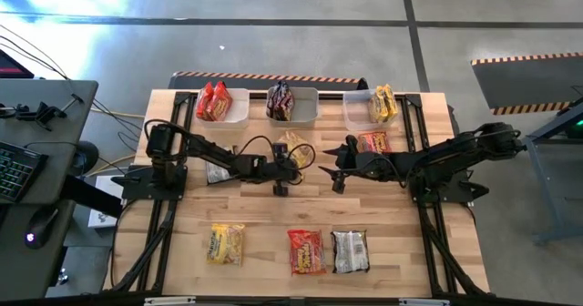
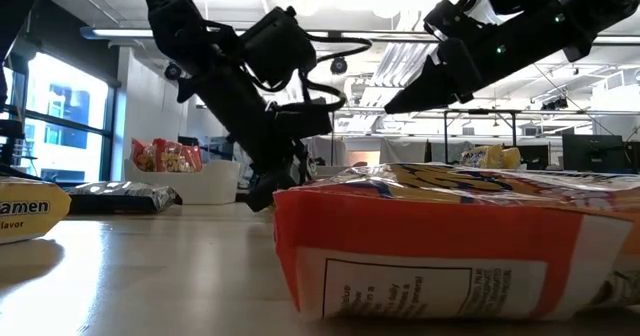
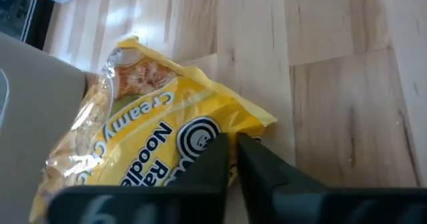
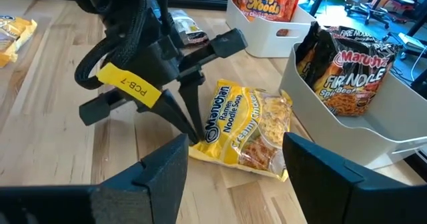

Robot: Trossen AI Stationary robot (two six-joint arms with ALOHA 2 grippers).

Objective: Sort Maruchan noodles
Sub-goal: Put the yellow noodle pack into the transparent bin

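1. We found the left gripper (image 3: 232,159) at mid-table, its two dark fingers (image 3: 208,163) pressed almost together and pinching the corner edge of a yellow Maruchan packet (image 3: 143,141).
2. In the right wrist view the same left gripper (image 4: 193,132) came down on that yellow packet (image 4: 248,124), which lay flat on the wooden table (image 1: 273,215) just in front of the middle bin (image 4: 373,121).
3. The right gripper (image 1: 338,168) hovered near the table's centre with its fingers spread apart and nothing between them; in its own view the pads (image 4: 167,174) framed the yellow packet from a little way off.
4. A red-orange packet (image 1: 374,142) lay beside the right arm, in front of the right bin (image 1: 357,113).
5. A silver-and-dark packet (image 1: 218,172) lay partly under the left arm.
6. We counted three pale bins along the far edge: the left bin (image 1: 239,108) held red-orange packets, the middle bin held dark packets, the right bin held yellow ones.
7. Along the near edge lay three more packets, well apart from the arms: a yellow one (image 1: 225,244), a red one (image 1: 306,251) and a silver one (image 1: 349,250).
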